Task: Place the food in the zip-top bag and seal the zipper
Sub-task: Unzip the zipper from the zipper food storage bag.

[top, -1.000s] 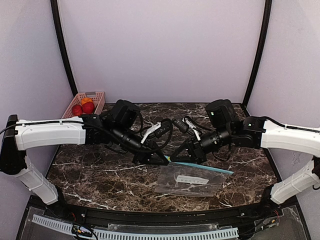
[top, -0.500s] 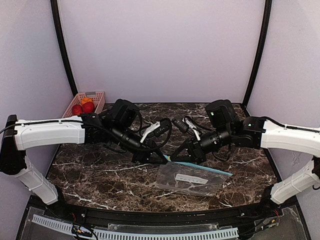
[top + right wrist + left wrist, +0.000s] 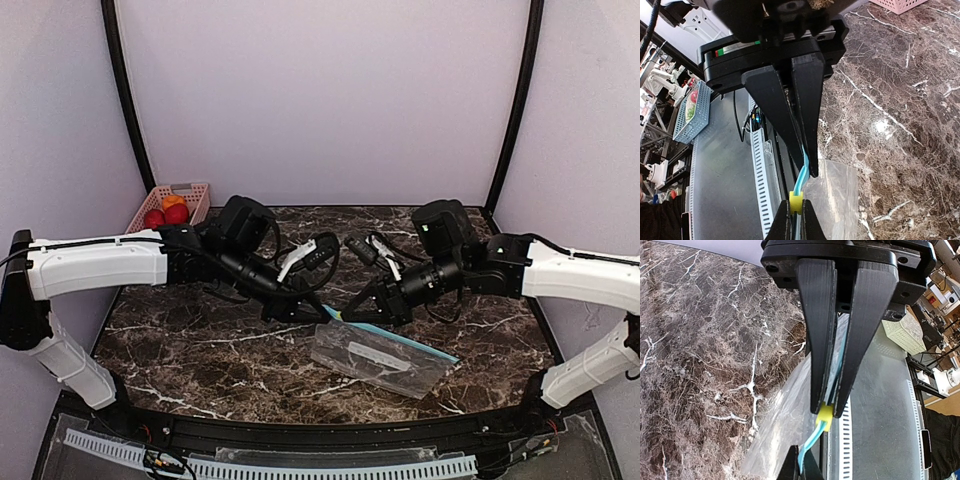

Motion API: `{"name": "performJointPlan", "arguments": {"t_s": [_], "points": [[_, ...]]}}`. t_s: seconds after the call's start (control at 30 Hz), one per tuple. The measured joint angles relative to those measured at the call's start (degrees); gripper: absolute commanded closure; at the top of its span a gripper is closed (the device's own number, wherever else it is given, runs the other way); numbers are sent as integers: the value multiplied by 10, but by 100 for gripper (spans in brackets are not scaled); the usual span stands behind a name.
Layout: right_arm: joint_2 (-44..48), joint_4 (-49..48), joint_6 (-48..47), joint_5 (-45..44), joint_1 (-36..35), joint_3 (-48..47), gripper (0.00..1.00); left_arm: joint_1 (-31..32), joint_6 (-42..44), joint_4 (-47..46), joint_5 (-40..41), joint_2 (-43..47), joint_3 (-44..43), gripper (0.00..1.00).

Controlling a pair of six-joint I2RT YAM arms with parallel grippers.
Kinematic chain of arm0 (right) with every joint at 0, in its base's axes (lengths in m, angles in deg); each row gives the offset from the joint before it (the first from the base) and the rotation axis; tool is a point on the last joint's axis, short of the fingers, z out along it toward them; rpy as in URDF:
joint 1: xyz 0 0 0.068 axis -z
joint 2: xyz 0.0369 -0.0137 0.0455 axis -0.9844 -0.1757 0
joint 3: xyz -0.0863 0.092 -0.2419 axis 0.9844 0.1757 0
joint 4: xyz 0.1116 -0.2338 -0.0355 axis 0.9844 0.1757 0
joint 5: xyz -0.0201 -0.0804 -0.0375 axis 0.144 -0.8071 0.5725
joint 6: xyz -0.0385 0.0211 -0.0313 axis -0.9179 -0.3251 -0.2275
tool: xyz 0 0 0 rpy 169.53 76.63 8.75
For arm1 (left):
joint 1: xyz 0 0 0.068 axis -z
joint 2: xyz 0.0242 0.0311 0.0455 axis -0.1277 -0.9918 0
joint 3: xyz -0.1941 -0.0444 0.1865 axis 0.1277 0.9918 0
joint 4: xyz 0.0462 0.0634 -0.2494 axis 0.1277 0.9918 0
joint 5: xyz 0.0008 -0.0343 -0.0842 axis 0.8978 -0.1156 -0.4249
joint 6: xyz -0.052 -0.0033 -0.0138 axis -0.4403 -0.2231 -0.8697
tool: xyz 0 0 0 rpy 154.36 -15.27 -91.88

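Pinching zipper (image 3: 811,441): left end effector (image 3: 826,409), right end effector (image 3: 809,169), both clamped tight.

The zip-top bag (image 3: 375,358) lies near the counter's (image 3: 180,350) front edge, its zipper (image 3: 405,342) end pinched between the jaws. Food (image 3: 165,212) sits in the far-left basket (image 3: 193,190).

We see a brown, white-veined bench (image 3: 200,350), a clear bag (image 3: 375,362) with teal zipper (image 3: 410,340), red and orange food (image 3: 177,214), a pink basket (image 3: 185,187).

Probably a robotics lab: marble-patterned table (image 3: 180,350) within plain lilac walls (image 3: 320,100), blurry equipment (image 3: 935,290) beyond.
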Motion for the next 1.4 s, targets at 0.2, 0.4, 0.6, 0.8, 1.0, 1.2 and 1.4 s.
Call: {"name": "performJointPlan", "arguments": {"t_s": [0.2,0.4,0.6,0.8,1.0,1.2,1.4], "points": [[2,0,0,-1,0,2,100,-2,0,2,4,0,0,99],[2,0,1,-3,0,2,100,-7,0,3,13,0,0,99],[4,-1,2,-7,0,4,100,-14,-3,3,22,1,0,99],[10,0,3,-9,0,7,100,-22,-9,3,34,1,0,99],[10,-1,3,-11,0,7,100,-29,-13,3,41,1,0,99],[11,-1,3,-11,0,7,100,-34,-18,3,50,1,0,99],[14,-1,4,-13,0,10,100,-43,-26,3,61,1,0,99]]}}
